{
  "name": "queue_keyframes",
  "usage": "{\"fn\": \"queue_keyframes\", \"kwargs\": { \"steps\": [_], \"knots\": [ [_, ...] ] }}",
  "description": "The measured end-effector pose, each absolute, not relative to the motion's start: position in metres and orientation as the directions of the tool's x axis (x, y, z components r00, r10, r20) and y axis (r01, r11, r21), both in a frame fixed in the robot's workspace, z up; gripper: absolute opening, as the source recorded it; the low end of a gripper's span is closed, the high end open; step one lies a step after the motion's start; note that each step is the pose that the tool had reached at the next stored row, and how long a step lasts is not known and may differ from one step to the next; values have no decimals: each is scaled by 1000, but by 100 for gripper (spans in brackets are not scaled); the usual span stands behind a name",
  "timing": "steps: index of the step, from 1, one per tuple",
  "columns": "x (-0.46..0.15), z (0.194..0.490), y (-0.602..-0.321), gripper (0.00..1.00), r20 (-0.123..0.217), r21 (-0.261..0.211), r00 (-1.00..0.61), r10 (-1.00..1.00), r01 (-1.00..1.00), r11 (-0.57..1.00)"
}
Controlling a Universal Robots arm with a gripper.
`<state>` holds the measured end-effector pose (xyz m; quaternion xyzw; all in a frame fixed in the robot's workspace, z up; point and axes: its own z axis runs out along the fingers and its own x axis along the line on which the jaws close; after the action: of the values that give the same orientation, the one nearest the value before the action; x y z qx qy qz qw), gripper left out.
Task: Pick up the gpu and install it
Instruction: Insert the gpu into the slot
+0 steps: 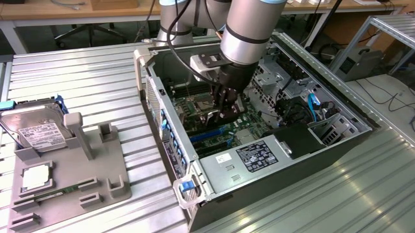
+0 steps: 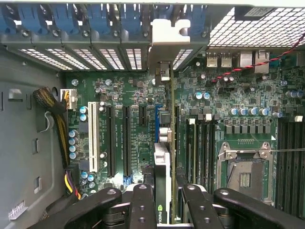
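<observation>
Fingers [image 2: 164,191] are clamped shut on the graphics card [image 2: 161,164], gripping it by its two flat faces with the card edge-on between them. In the exterior view the arm is reaching down inside the open computer case [image 1: 153,92], pretty much dead centre, with the fingers [image 1: 227,114] low over the motherboard [image 2: 119,86].

From the wrist view the card looks lined up along the blue slot [image 2: 156,119]. Its silver bracket [image 2: 167,40] is up against the case's rear wall, which is around 8 o'clock from the fingers in the exterior view. I can't tell if the edge connector is actually in the slot or just hovering over it.

My take on doing this bit well:
- keep the card dead vertical, since any tilt will probably jam it
- get the bracket tab into its rear opening at the same time as the connector, not after
- push straight down and evenly, no rocking

The hard drive [image 1: 36,131] and grey tray [image 1: 97,170] sit on the counter [image 1: 84,73] at about 8 o'clock of the case, well out of the way.
</observation>
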<state>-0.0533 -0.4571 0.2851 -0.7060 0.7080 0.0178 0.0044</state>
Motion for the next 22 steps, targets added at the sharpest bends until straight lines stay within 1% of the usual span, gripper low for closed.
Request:
{"fn": "queue_keyframes", "kwargs": {
  "steps": [22],
  "knots": [
    [-61,284,-460,27,-31,19,-3,-1000,-1000,2]
  ]
}}
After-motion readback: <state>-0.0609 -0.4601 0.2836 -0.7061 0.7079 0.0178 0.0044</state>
